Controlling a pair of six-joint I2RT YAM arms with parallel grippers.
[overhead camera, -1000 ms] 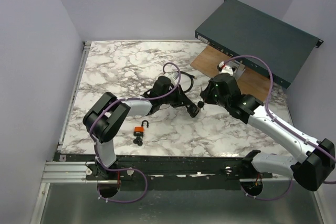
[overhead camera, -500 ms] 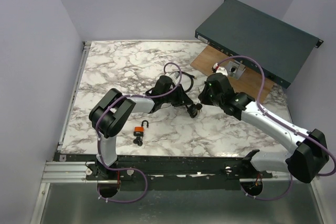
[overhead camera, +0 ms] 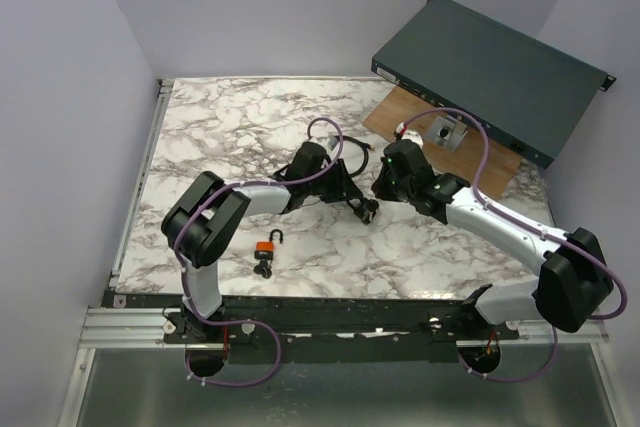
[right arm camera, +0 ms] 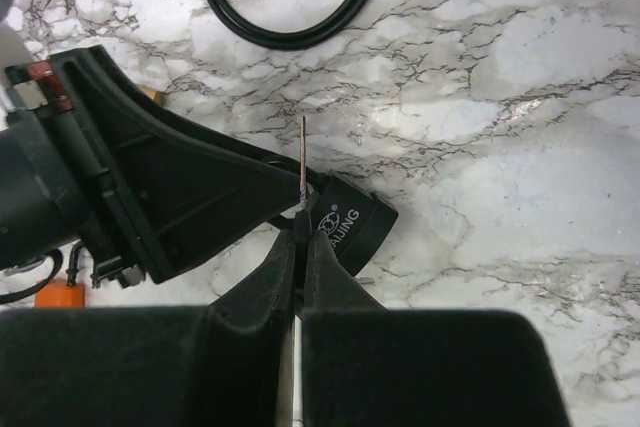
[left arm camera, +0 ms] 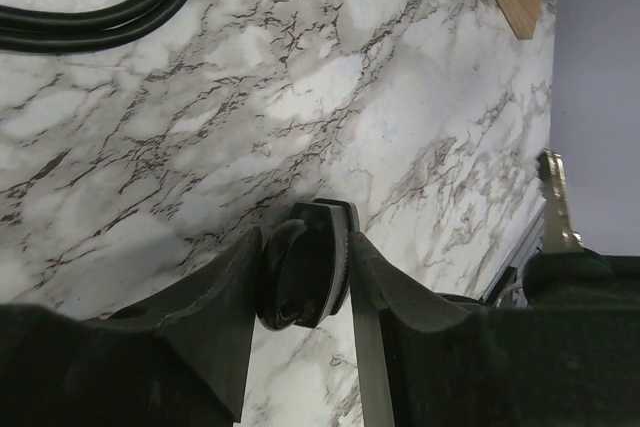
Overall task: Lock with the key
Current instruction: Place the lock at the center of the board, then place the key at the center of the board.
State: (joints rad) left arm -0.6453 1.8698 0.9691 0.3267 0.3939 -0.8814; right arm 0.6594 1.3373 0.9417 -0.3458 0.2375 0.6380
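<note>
- Across the marble table (overhead camera: 230, 127), my right claw (right arm camera: 298, 247) has swung in from the wooden-board side and now sits just beside my left claw (left arm camera: 305, 247), mid-table.
- My left claw is letting go of the round black lock (right arm camera: 350, 227).
- My right claw is pinched shut on the key (right arm camera: 303, 162). Its blade now stands at the lock's edge. I judge it isn't in yet, but letting go of the key comes next.

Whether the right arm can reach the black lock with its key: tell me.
Probably yes: right gripper holds the key beside the black lock, being let go by the left gripper; nothing between.
</note>
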